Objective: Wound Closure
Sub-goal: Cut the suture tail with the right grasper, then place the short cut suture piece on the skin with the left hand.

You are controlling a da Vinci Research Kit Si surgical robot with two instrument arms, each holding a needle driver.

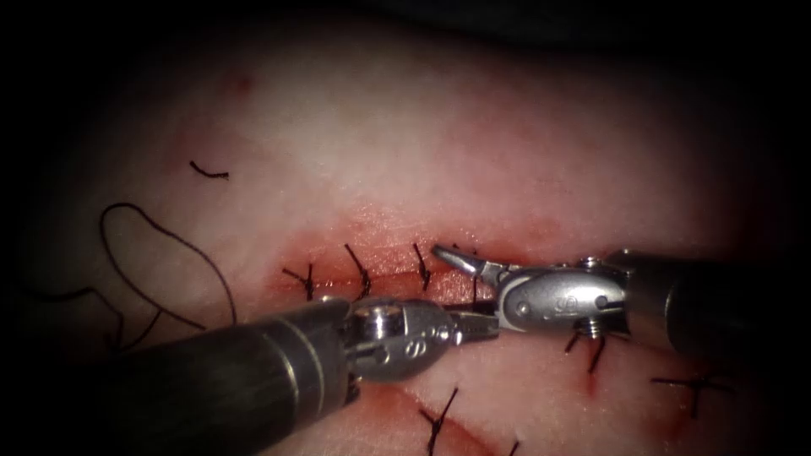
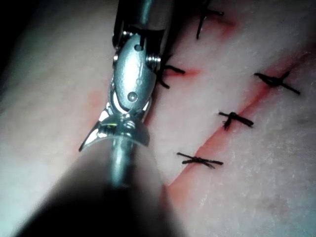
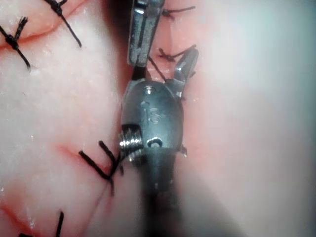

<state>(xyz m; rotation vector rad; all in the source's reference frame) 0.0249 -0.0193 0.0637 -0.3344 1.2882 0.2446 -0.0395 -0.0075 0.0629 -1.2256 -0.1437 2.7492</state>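
Two needle drivers meet tip to tip over a stitched cut [image 1: 380,283] in pale tissue [image 1: 473,143]. The right tool [image 1: 463,285] has its jaws spread wide, one pointing up over the cut, the other level toward the left tool [image 1: 477,323]. The left tool's jaws are closed together; whether they pinch thread cannot be told. Dark stitches [image 1: 361,270] cross the cut beside both tips. A loose loop of thread [image 1: 156,253] lies well left of the tools. Red fluid [image 1: 338,245] rims the cut.
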